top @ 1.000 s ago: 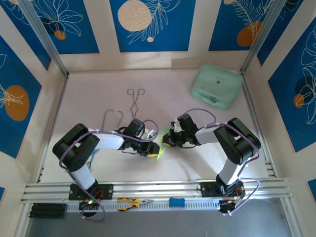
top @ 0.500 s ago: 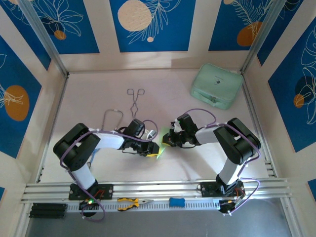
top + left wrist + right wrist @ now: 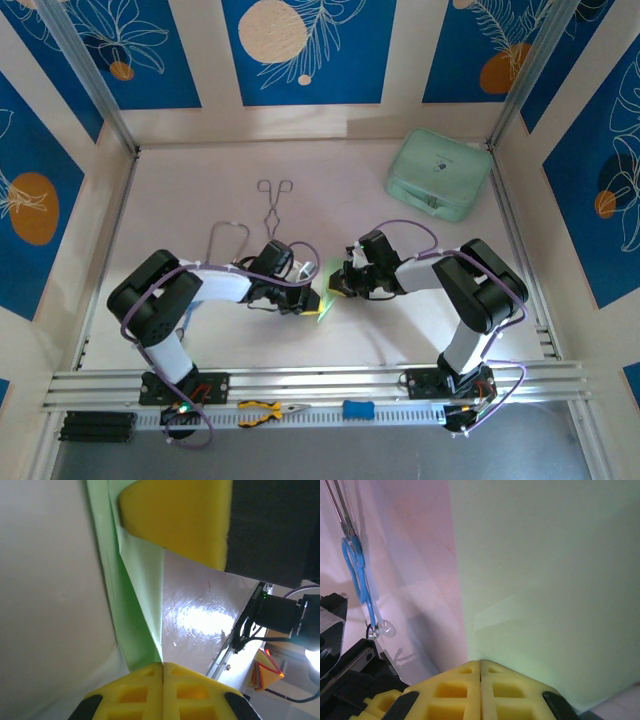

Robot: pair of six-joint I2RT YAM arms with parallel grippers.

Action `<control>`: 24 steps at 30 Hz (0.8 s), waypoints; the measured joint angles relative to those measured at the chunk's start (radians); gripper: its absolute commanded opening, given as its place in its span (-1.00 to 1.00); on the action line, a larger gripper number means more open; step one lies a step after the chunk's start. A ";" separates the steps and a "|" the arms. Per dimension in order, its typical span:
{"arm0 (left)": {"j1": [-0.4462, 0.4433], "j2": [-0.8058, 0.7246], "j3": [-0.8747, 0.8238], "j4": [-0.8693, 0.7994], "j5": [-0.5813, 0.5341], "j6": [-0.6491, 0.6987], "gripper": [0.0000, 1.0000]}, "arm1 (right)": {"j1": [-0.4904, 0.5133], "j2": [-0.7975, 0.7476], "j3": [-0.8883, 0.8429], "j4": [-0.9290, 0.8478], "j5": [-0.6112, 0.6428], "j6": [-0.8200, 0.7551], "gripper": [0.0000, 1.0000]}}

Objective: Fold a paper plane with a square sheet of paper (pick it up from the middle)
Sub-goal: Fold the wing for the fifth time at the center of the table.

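Together, the two arms hold a light-green sheet of paper (image 3: 545, 580) between them, just in front of their bases and near the middle of the table (image 3: 180, 200). From above we see the sheet (image 3: 325, 303) almost edge-on, a thin bright sliver pinched between the two wrists.

At the left gripper (image 3: 163, 667), the yellow jaws are pressed fully together, and a pointed end of the sheet runs down into their tips. A folded flap with a sharp diagonal crease rises from that point. At the top of the same view, a yellow pad (image 3: 175, 515) of the other arm rests on the upper part of the paper. Behind the sheet, the table shines under a patch of glare.

At the right gripper (image 3: 480, 664), the jaws are likewise closed, meeting at a single seam on the lower edge of the sheet. The paper spreads away from them as a broad pale-green plane marked by faint creases.

Well apart from the arms, a mint-green case (image 3: 439, 174) lies at the far right corner of the table. Metal tongs (image 3: 273, 207) lie left of centre, beyond the left arm. Yellow-handled pliers (image 3: 270, 408) rest on the rail at the near edge.
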 measured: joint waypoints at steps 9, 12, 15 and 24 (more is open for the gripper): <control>0.006 0.017 -0.004 0.005 0.029 0.018 -1.00 | 0.000 0.000 0.000 0.000 0.001 0.000 -0.82; 0.006 0.018 -0.004 -0.013 0.028 0.034 -1.00 | 0.001 0.000 0.000 0.000 0.002 0.000 -0.82; 0.006 0.018 -0.004 -0.031 0.028 0.049 -0.89 | 0.002 0.000 0.000 0.000 0.002 0.000 -0.83; 0.006 0.018 -0.008 -0.022 0.041 0.052 -0.98 | 0.002 0.000 0.000 0.000 0.002 0.000 -0.83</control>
